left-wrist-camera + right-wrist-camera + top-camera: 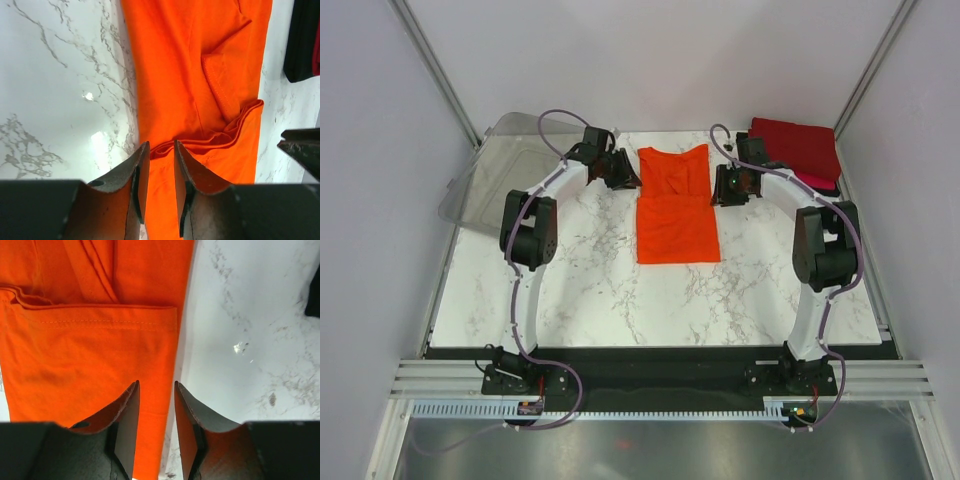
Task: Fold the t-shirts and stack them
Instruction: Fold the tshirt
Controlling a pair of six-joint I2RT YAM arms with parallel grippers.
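A: Where did the orange t-shirt (676,215) lie?

B: Flat in the middle of the desk (570,290), between the two arms. Its sleeves were turned in and its stitched hem lay across the middle, so the near half was double.

A: And the others?

B: A dark red t-shirt (798,143) sat folded on top of a small pile at the far right corner, well apart from the orange one. A black one (301,42) showed lower in that pile. The clear bin (495,170) was at the far left.

A: What were the fingers doing?

B: The left fingers (140,165) hung over the shirt's left edge, at the end of that hem. They were a little parted, with cloth showing in the gap but nothing clamped, as far as I could judge. The right fingers (129,407) were parted likewise over the right edge, half over cloth and half over bare desk, holding nothing.

A: How would it handle?

B: Light, limp and likely to slide on the polished marble, I'd say. It would sag wherever it wasn't held. I'd pinch all layers at both side edges and lift evenly, since holding one corner alone would let the fold fall open.
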